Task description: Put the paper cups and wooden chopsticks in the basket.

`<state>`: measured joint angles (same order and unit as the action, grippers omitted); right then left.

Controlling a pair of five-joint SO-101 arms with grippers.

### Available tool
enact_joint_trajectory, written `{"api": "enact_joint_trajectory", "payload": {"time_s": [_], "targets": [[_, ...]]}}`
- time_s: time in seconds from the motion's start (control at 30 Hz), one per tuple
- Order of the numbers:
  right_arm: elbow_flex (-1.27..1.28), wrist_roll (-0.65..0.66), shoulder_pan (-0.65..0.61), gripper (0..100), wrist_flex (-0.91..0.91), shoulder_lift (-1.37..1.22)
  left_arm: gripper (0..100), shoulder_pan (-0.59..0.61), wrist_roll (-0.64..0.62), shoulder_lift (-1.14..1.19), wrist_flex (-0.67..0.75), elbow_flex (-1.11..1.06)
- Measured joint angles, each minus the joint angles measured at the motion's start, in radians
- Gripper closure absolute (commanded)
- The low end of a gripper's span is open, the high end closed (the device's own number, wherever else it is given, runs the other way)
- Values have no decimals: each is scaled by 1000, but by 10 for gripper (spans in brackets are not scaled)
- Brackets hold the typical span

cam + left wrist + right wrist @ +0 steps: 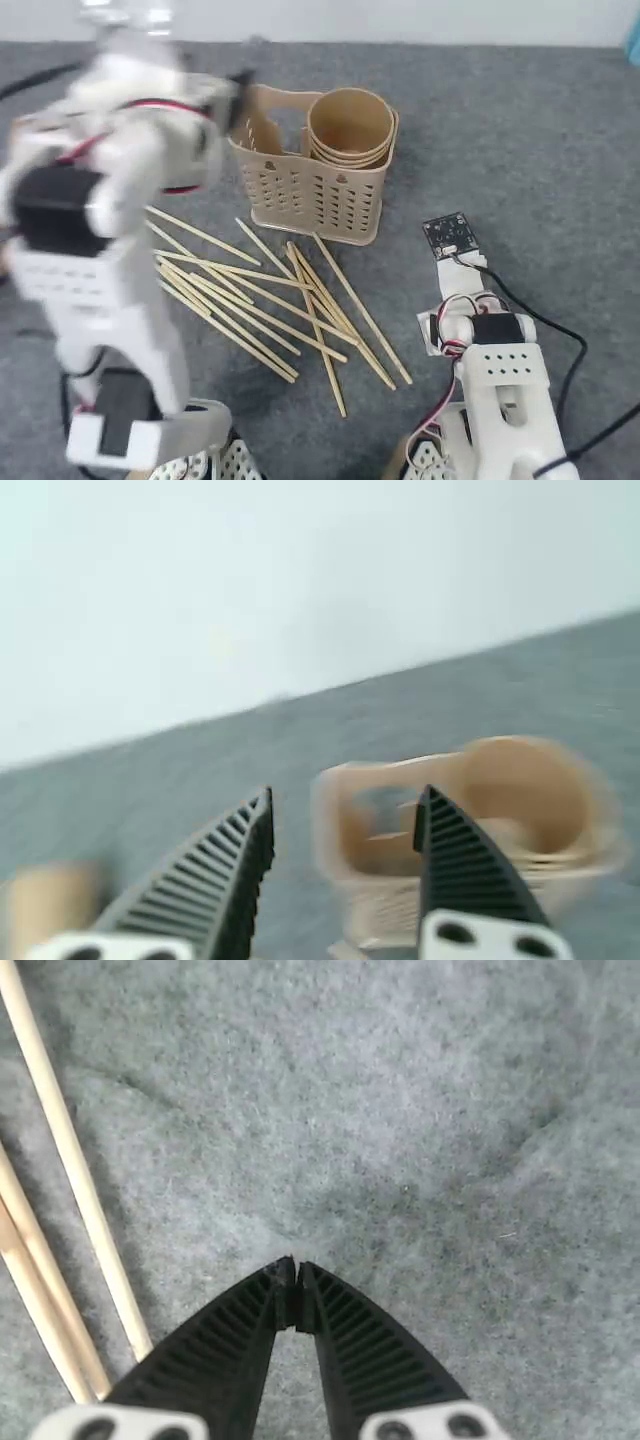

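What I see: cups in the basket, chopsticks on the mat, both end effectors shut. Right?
No: the left end effector is open, per the left wrist view; the right end effector is shut. Cups in basket, chopsticks on mat: correct.

Grey felt (540, 150) forms the whole work surface, faintly creased in places. A plain pale wall (300, 580) rises behind its far edge, under soft, even light.
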<state>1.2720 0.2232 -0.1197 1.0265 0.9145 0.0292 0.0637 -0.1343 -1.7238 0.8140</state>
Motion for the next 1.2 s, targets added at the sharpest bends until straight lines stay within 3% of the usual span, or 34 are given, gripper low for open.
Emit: {"api": "enact_joint_trajectory", "payload": {"time_s": [0.2,0.4,0.6,1.07,1.2], "targets": [[0,0,0,990,0,0,780,330,0,-14,43,-203],[0,0,0,990,0,0,780,549,0,74,287,-512],[0,0,2,990,0,0,780,658,0,210,565,-721],[0,0,0,990,0,0,782,885,5,549,835,-738],[0,0,0,990,0,0,860,907,100,601,853,-738]]}}
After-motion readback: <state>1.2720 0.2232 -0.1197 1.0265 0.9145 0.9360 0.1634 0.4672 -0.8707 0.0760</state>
